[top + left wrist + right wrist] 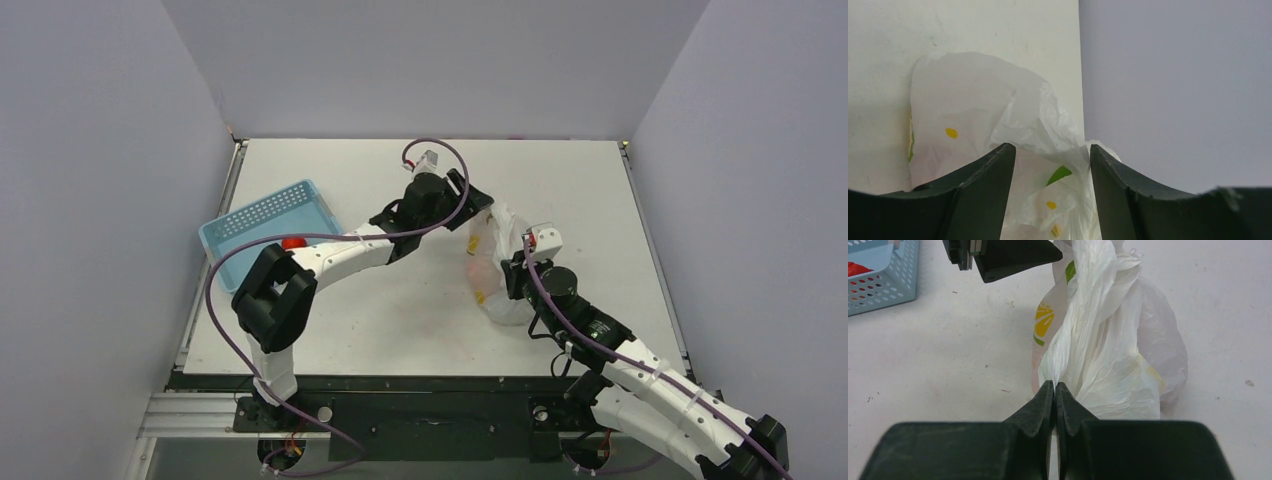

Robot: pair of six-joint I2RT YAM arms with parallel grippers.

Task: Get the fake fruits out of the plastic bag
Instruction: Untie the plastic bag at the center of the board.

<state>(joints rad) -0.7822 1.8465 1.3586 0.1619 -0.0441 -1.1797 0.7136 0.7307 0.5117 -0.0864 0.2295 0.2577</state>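
Two pincers are flanking the bag (497, 265), which is lying right of the table's (350, 320) middle. We are clamping our right pincer (1054, 390) on a twisted fold, and our left pincer (1050, 149) is gaping wide over the far end. We are judging the film thin, light and slippery, best gripped where bunched.

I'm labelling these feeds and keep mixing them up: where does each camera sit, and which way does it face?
Top external: above and behind the bases, looking down on the table; left arm and right arm show.
Left wrist: behind the parted left fingers, facing the plastic bag between them.
Right wrist: behind the shut right fingers, facing the bag they pinch.
Shared: bag in all; blue basket in top and right wrist.
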